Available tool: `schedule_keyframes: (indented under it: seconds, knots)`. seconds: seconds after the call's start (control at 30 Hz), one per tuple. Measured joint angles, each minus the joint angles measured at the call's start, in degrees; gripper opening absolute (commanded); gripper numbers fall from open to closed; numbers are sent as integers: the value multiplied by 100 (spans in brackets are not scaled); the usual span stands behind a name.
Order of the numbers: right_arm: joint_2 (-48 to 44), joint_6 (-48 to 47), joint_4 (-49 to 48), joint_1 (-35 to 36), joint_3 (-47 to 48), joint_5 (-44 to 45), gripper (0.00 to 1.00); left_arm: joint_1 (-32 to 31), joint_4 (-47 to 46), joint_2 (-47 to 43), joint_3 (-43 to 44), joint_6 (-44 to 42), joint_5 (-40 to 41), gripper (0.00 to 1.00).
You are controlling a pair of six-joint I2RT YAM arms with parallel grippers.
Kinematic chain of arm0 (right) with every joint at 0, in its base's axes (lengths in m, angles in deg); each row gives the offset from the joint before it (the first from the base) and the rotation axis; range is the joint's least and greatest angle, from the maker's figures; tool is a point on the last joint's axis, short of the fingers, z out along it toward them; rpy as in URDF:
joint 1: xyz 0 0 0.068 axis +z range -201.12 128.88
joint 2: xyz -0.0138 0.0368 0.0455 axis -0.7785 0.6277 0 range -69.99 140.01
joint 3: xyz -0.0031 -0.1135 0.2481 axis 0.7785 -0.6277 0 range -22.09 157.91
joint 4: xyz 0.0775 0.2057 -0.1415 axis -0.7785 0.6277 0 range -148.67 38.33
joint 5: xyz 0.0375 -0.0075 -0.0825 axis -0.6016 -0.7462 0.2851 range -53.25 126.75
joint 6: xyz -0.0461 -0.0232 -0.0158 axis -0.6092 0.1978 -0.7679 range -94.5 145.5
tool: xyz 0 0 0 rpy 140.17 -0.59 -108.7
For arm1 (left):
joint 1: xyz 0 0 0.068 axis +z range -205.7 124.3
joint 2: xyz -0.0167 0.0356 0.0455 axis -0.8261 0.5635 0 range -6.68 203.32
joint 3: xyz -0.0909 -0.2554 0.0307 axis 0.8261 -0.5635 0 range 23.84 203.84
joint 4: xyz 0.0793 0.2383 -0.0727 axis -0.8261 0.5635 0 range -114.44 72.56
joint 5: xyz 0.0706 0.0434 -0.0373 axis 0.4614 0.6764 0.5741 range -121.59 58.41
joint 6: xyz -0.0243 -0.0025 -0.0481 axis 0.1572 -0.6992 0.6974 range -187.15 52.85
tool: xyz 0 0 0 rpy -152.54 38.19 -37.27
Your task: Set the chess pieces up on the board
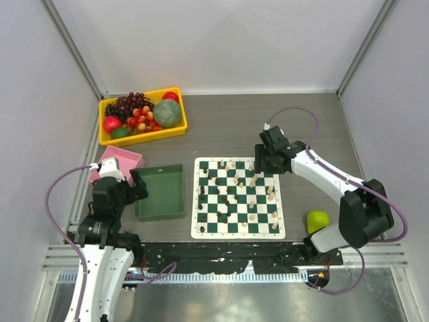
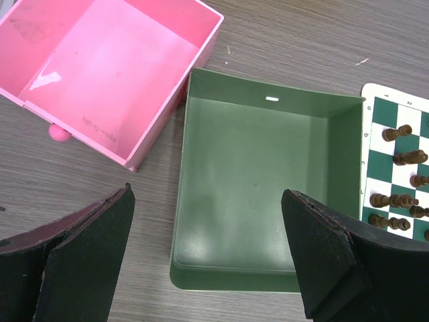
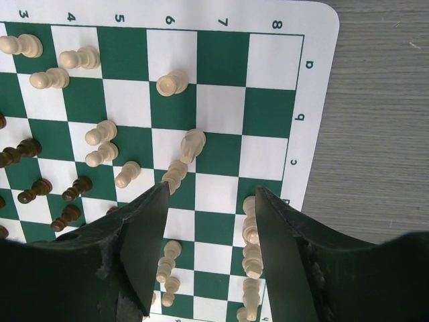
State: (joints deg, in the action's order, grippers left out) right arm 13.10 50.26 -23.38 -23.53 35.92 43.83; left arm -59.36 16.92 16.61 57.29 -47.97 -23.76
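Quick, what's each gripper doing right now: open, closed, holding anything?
Left gripper: open, holding nothing, over the green tray.
Right gripper: open, holding nothing, over the board.

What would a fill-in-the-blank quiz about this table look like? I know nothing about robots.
1. The chess board has white and dark ____ squares.
2. The box beside the green tray is coloured ____.
3. The yellow bin at the far left holds ____.
4. The right hand hangs over the chess board with its fingers ____, gripping nothing.
Missing words: green; pink; fruit; open.
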Motion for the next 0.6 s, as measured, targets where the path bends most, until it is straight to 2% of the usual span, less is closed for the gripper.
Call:
schedule_keyframes:
  seconds: [0.17,0.37,0.6]
  knots:
    - [0,-44,2,0,0,15,59,0,0,0,0,2,-22,99]
    - [68,-55,-9,0,0,17,48,0,0,2,0,2,-24,99]
    - [269,-52,-22,0,4,-46,49,0,-2,13,0,4,-26,99]
